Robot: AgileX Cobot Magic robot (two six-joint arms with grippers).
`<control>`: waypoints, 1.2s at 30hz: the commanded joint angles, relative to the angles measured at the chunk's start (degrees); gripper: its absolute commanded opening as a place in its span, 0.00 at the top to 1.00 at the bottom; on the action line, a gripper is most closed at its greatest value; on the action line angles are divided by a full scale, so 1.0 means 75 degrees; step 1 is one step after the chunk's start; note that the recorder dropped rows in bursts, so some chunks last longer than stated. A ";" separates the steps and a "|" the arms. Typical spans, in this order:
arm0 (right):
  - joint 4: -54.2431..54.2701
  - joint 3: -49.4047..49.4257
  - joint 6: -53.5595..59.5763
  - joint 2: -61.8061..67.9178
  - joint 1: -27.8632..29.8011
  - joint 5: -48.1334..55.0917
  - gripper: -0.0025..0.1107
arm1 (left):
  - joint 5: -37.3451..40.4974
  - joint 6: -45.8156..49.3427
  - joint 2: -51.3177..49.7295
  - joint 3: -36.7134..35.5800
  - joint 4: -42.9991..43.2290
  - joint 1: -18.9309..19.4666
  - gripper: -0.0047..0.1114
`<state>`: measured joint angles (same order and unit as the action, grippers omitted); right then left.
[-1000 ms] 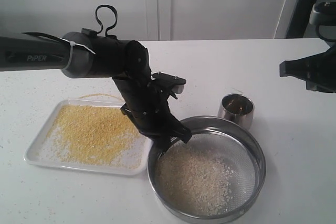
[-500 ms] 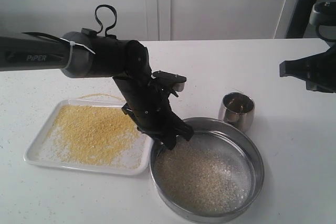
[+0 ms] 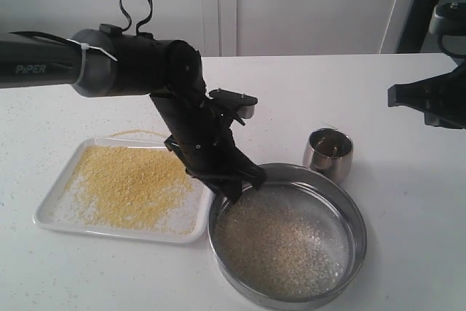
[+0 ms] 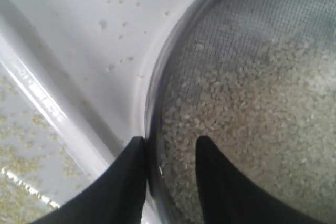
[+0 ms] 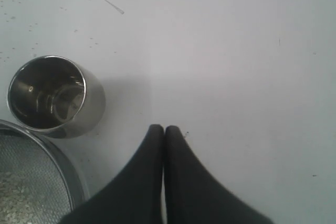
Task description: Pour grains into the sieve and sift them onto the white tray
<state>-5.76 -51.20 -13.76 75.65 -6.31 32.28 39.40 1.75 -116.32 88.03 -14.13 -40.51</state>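
The round steel sieve (image 3: 362,238) rests on the table at the front right, with pale beige grains (image 3: 280,245) spread over its mesh. Left of it lies the white tray (image 3: 44,213), covered in fine golden-yellow grains (image 3: 127,183). My left gripper (image 3: 237,183) stands open astride the sieve's near-left rim (image 4: 157,77). One finger is outside against the rim, and the other is inside above the grains (image 4: 252,114), clear of the wall. The tray's edge (image 4: 42,98) lies just beside that spot. My right gripper (image 5: 165,128) is shut and empty above bare table.
A small empty steel cup (image 3: 328,152) stands just behind the sieve, close to its far rim, and it shows as the cup (image 5: 52,95) in the right wrist view. Stray grains dot the table around the tray. The right arm (image 3: 429,100) hovers at the right edge.
My left gripper has opened and let go of the sieve's rim. The sieve has settled flat on the table. The left arm has risen a little. The right arm has not moved.
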 commanded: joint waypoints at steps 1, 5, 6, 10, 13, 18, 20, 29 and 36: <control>-0.0031 -0.0016 -0.0006 -0.0015 0.0032 -0.0087 0.98 | 0.0697 -0.0076 0.0261 0.0007 0.0195 -0.0029 0.64; -0.0031 -0.0016 -0.0006 -0.0015 0.0032 -0.0087 0.98 | 0.0751 -0.0076 0.0484 0.0007 0.0241 -0.0029 0.64; -0.0031 -0.0016 -0.0006 -0.0015 0.0032 -0.0087 0.98 | 0.0737 -0.0076 0.0558 0.0007 0.0241 -0.0029 0.64; -0.0031 -0.0016 -0.0006 -0.0015 0.0032 -0.0087 0.98 | 0.0779 -0.0076 0.0853 0.0007 0.0451 -0.0029 0.64; -0.0031 -0.0016 -0.0006 -0.0015 0.0032 -0.0087 0.98 | 0.1071 -0.0076 0.1017 0.0007 0.0812 -0.0029 0.64; -0.0031 -0.0016 -0.0006 -0.0015 0.0032 -0.0087 0.98 | 0.1824 -0.0448 0.1285 0.0007 0.1956 -0.0029 0.65; -0.0031 -0.0016 -0.0006 -0.0015 0.0032 -0.0102 0.98 | 0.2154 -0.0560 0.1382 0.0007 0.2511 -0.0029 0.70; -0.0031 -0.0016 -0.0006 -0.0015 0.0032 -0.0102 0.98 | 0.3118 -0.0660 0.1896 -0.0007 0.3408 0.0064 0.96; -0.0031 -0.0016 -0.0006 -0.0015 0.0032 -0.0084 0.98 | 0.3838 -0.0755 0.2283 -0.0007 0.3291 0.0699 0.96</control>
<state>-5.76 -51.20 -13.86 75.65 -6.31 32.28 64.52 -3.06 -100.99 88.03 11.00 -36.97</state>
